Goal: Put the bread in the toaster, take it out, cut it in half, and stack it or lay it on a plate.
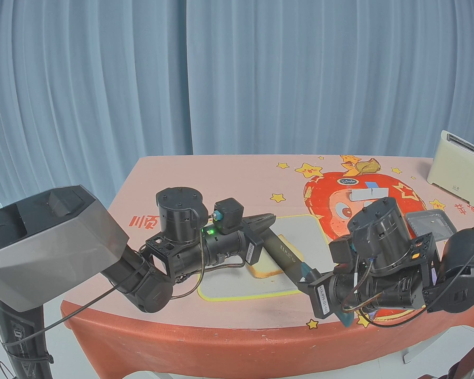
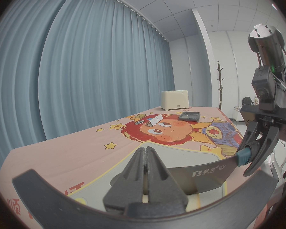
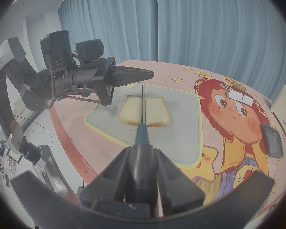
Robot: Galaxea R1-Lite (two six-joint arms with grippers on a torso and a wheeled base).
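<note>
Bread (image 3: 157, 112) on the board (image 3: 181, 128) looks soft, light; lift it gently by the crust. Right hand (image 3: 142, 153) clamps the knife (image 2: 200, 175); left hand (image 3: 143, 74) hangs closed over the board.

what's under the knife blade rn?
The bread, lying on the grey cutting mat; the knife crosses its middle. Whether the slice is cut through is hidden by the blade.

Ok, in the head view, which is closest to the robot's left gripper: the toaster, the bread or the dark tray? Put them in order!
From the left gripper:
1. Bread, just below it on the cutting mat.
2. Dark tray, across the table on the right.
3. Toaster, at the far right corner.
</note>
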